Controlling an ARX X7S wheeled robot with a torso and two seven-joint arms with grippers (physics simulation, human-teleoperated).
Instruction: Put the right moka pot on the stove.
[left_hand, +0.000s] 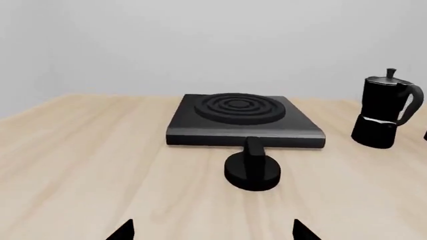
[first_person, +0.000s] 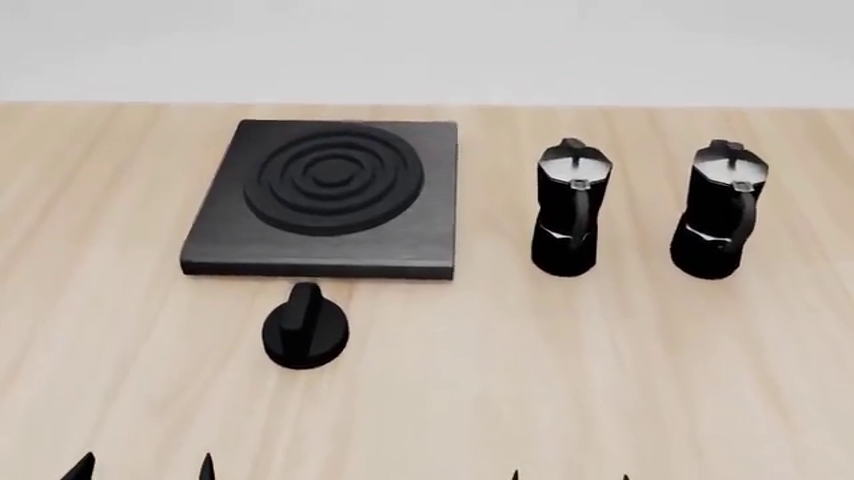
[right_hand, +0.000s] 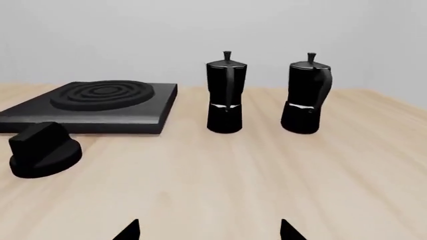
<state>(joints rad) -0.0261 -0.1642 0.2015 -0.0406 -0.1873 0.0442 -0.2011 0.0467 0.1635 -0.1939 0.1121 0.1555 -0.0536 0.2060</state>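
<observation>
Two moka pots stand upright side by side on the wooden table (first_person: 561, 380), and the right moka pot (first_person: 717, 211) is well off to the right of the stove (first_person: 327, 200), past the left moka pot (first_person: 567, 208). Stove knob (first_person: 306, 327) sits just in front of the slab. My left gripper (left_hand: 212, 231) and right gripper (right_hand: 209, 230) both hang low with fingers spread, pinching nothing.

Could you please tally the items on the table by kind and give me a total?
Moka pots: 2, the left moka pot and the right moka pot
Stove: 1
Stove knob: 1
Total: 4
</observation>
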